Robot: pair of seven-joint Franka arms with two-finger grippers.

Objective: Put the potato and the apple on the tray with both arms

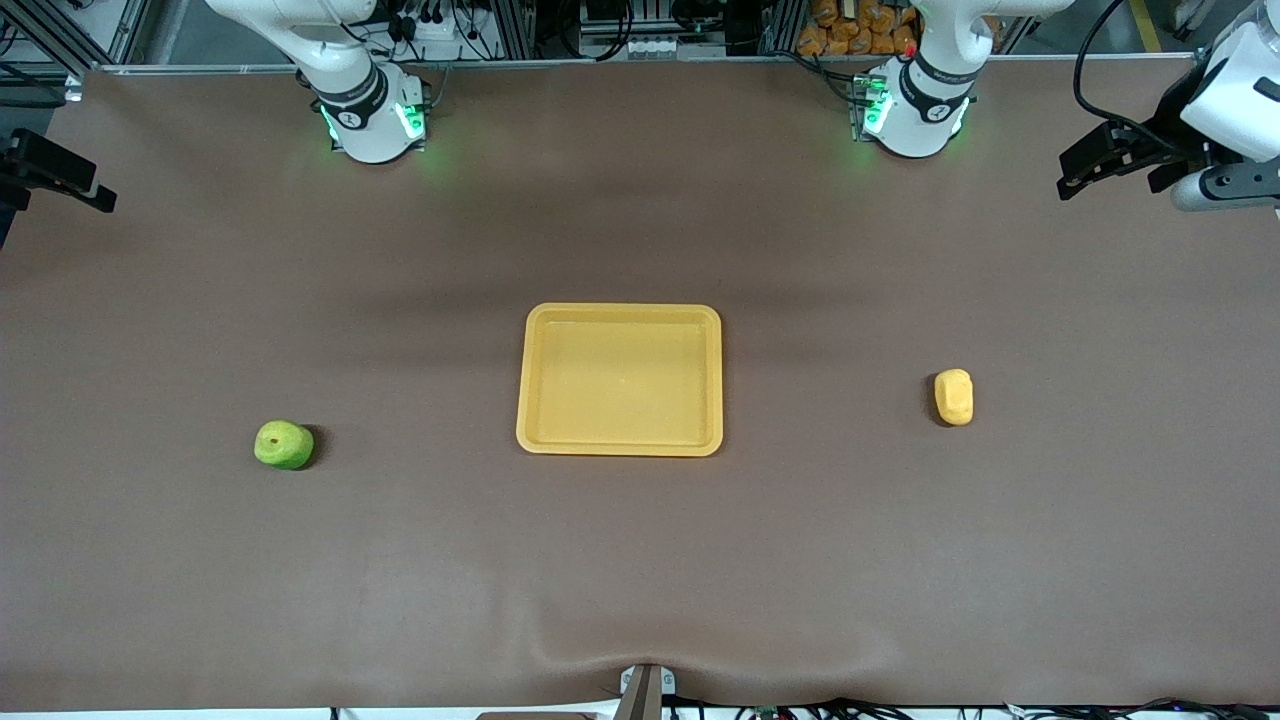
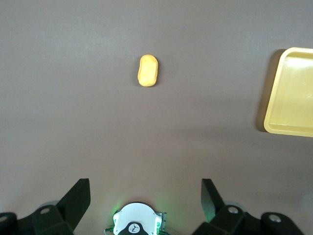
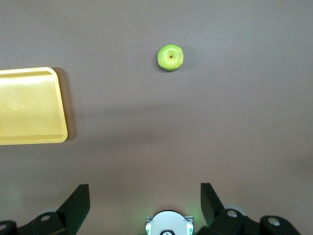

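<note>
The yellow-orange tray lies empty at the table's middle. The green apple sits on the table toward the right arm's end, apart from the tray. The yellow potato lies toward the left arm's end, also apart from it. My left gripper hangs high over the left arm's end, open and empty. My right gripper hangs high over the right arm's end, open and empty. The left wrist view shows the open gripper, the potato and the tray's rim. The right wrist view shows the open gripper, the apple and the tray.
The two green-lit arm bases stand at the table's edge farthest from the front camera. Cables and racks lie past that edge. A small bracket sits at the nearest edge. The brown table cover is bare around the tray.
</note>
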